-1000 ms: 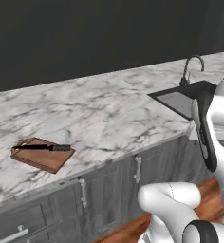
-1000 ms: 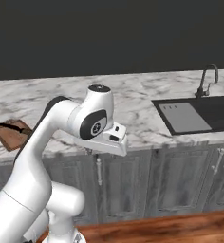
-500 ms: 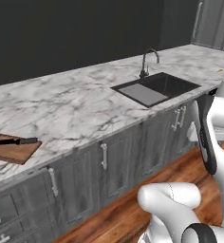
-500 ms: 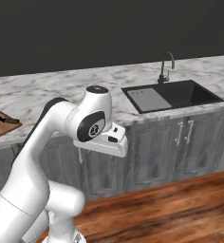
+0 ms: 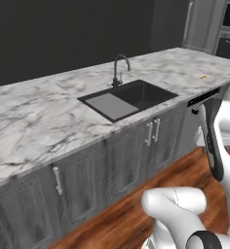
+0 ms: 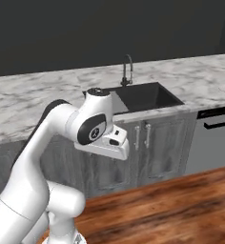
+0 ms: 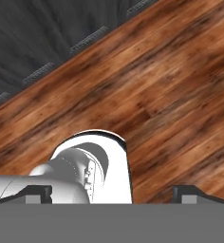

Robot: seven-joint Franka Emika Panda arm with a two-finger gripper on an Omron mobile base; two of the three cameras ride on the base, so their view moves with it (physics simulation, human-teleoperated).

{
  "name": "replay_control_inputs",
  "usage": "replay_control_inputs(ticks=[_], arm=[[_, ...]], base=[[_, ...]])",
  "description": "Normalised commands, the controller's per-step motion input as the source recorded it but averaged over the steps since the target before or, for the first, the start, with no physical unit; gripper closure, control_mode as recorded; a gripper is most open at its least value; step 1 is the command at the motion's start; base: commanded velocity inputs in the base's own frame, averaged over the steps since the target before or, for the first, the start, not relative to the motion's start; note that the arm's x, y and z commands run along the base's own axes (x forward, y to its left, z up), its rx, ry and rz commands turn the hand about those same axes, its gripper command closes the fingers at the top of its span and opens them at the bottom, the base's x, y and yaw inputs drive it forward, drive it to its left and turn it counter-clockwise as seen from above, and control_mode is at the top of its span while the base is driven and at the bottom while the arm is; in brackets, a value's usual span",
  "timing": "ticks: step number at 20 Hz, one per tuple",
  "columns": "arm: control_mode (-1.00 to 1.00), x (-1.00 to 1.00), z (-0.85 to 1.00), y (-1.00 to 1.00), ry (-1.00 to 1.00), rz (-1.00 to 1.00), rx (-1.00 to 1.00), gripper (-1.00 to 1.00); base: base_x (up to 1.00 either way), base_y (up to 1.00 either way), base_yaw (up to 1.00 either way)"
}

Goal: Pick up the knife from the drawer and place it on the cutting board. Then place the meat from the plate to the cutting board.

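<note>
**Marble counter, dark sink in robot's sights**

A black sink (image 5: pixel 129 98) with a curved tap (image 5: pixel 119 69) sits in the marble counter (image 5: pixel 34 126) above grey cabinets (image 5: pixel 112 165). A small yellow piece, the meat (image 5: pixel 203 76), lies on a plate far right on the counter. The white arm (image 5: pixel 219 146) rises at lower right over wood flooring (image 5: pixel 131 219)

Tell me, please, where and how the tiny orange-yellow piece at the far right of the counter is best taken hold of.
Probably from straight above, pinching the meat across its short width. It lies low and flat on a plate, right of the sink, so a sideways approach has little to catch. It is too small here to tell its curve.
</note>
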Motion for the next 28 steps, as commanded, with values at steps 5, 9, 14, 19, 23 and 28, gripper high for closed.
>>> replay_control_inputs(ticks=[5, 9, 14, 19, 23, 28], arm=[[1.00, 0.00, 0.00, 0.00, 0.00, 0.00, 0.00, -1.00], [1.00, 0.00, 0.00, 0.00, 0.00, 0.00, 0.00, -1.00], [1.00, 0.00, 0.00, 0.00, 0.00, 0.00, 0.00, -1.00], [1.00, 0.00, 0.00, 0.00, 0.00, 0.00, 0.00, -1.00], [1.00, 0.00, 0.00, 0.00, 0.00, 0.00, 0.00, -1.00], [1.00, 0.00, 0.00, 0.00, 0.00, 0.00, 0.00, -1.00]], base=[[0.68, -1.00, 0.03], [0.61, -1.00, 0.03], [0.72, -1.00, 0.02], [0.85, -1.00, 0.02], [0.95, -1.00, 0.04], [1.00, -0.71, 0.04]])
